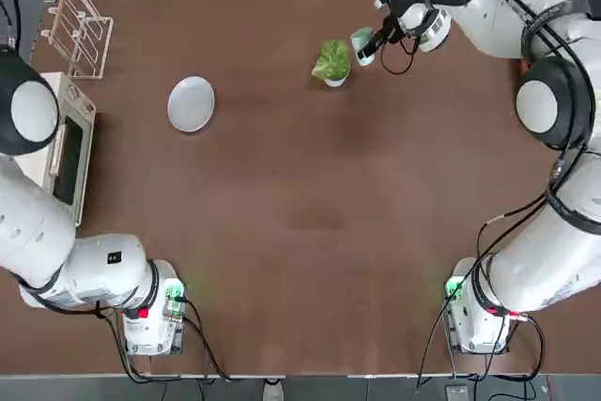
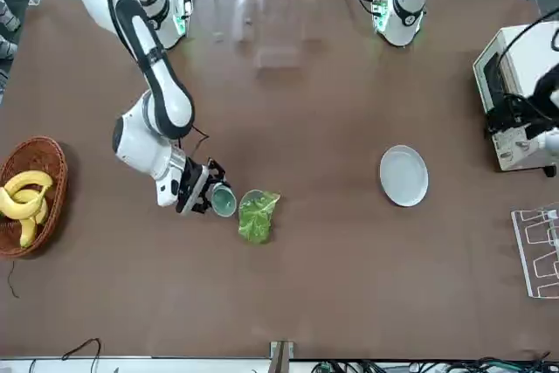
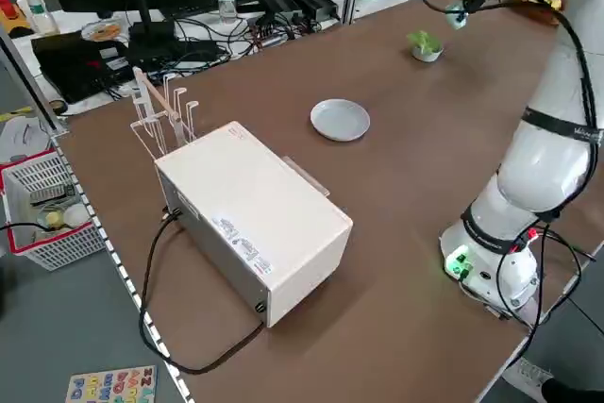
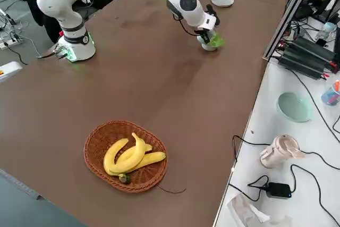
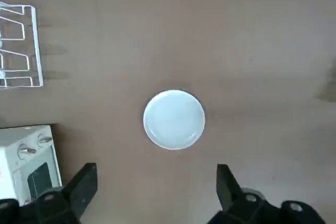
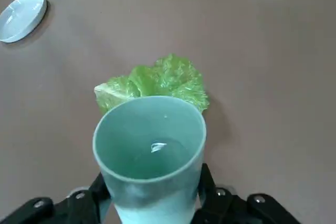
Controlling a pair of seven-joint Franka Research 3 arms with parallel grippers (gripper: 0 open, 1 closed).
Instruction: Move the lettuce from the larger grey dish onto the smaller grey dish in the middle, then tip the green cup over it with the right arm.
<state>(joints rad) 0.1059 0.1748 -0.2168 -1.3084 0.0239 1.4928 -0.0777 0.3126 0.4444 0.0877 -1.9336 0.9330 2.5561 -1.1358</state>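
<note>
My right gripper [image 6: 152, 195] grips the cup [image 6: 152, 156] beside the lettuce [image 6: 157, 81], tilted for pouring over it. My left gripper, open, moves high above the plate [image 1: 191, 104].

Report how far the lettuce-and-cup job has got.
Done: the lettuce sits in the small bowl, and the plate is bare. In hand: the right end effector grips the green cup beside the bowl. Left: apparently, tipping it over the lettuce.
</note>
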